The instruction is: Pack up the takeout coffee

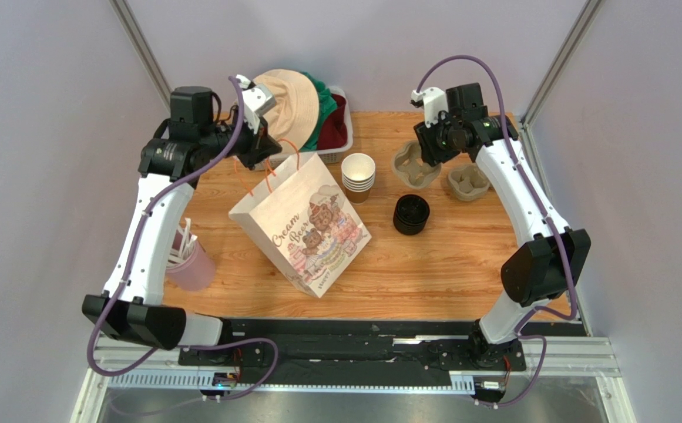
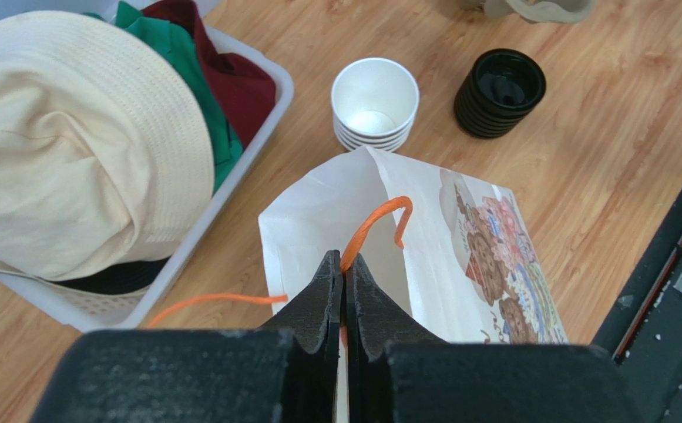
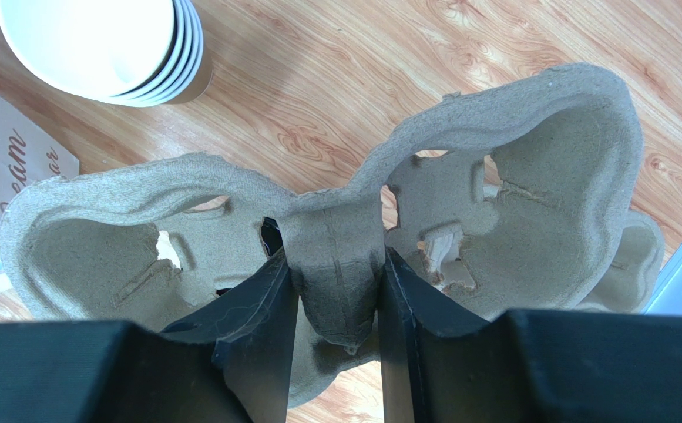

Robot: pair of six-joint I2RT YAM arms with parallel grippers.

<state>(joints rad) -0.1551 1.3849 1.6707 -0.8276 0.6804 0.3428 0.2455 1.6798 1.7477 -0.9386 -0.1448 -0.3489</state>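
A stack of kraft-brown paper cups with white insides stands open at the table's middle back; it also shows in the left wrist view. No cup with a lid on it shows. A stack of black lids stands apart, to its right. My left gripper is shut on the orange handle of the white printed paper bag, holding its mouth up. My right gripper is shut on the middle ridge of a pulp cup carrier, right of the cups.
A second pulp carrier lies right of the first. A white basket with a cream hat and clothes stands at the back left. A pink cup of white straws stands by the left arm.
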